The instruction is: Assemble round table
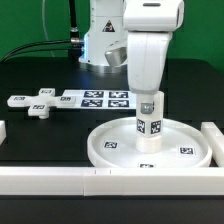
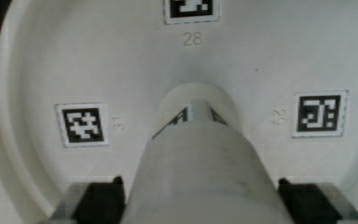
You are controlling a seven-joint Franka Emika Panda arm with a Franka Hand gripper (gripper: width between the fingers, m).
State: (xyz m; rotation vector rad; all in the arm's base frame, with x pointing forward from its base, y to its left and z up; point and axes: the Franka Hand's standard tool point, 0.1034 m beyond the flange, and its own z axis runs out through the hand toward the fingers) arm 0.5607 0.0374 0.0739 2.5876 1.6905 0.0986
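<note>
A long white border block runs along the front edge of the black table, nearest the exterior view. Just behind it lies the large round disc, white, with a raised rim and small square tags on its floor.

At the disc's centre stands the short thick cylinder, upright, with its tags facing the camera. Its lower end is at the disc's floor, but whether it is fully seated cannot be told. The gripper comes straight down from above and is closed on the cylinder's upper part.

The wrist view looks down the cylinder to the disc below. The dark fingers press against either side of the cylinder.

Farther back, on the exterior view's left, the cross-shaped piece lies flat on the table, well apart from the disc. Beside it, toward the middle, lies the marker board. Behind everything stands the arm's white base.

The step in hand appears to be joining the cylinder to the disc's centre. To do it well, the cylinder should be held vertical and centred with a firm grip. Any pressing or turning should be gentle so the disc does not slide on the table. The hold is best released only once the joint is snug.
</note>
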